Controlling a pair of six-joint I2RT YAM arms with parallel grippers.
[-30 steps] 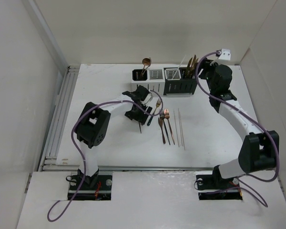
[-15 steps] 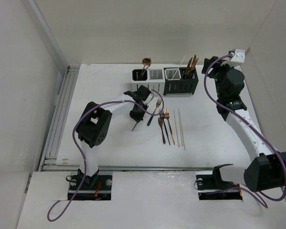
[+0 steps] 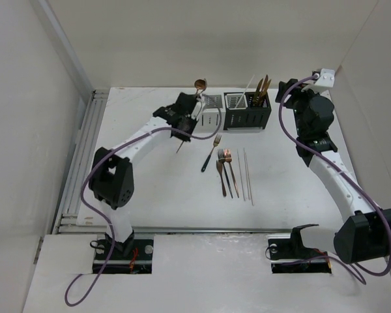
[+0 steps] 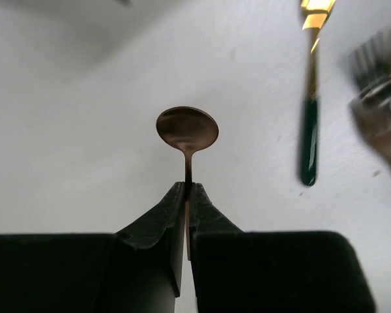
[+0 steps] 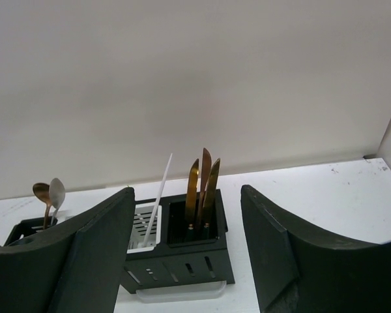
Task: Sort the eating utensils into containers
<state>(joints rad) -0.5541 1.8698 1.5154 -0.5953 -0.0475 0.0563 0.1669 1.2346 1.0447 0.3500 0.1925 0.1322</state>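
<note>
My left gripper (image 4: 187, 187) is shut on the thin handle of a copper spoon (image 4: 187, 128), whose bowl points away from the wrist camera. From above, this gripper (image 3: 182, 125) hovers just in front of the leftmost of the containers (image 3: 213, 102), and the spoon's handle (image 3: 180, 148) hangs below it. Other eating utensils lie on the table: a dark-handled fork (image 3: 211, 154), copper pieces (image 3: 225, 171) and white sticks (image 3: 246, 173). My right gripper (image 5: 186, 195) is open and empty, held above the table to the right of the black container (image 5: 176, 257).
The black pair of containers (image 3: 247, 119) holds copper knives (image 3: 263, 88) and a white stick (image 3: 247, 88). A spoon (image 3: 200, 84) stands in the leftmost holder. White walls (image 3: 58, 59) enclose the table, and a rail (image 3: 78, 163) runs along its left edge.
My left gripper closed on the spoon among the utensils on the table, lifted it and carried it back toward the leftmost container. The right arm drew back to the right from the containers.
</note>
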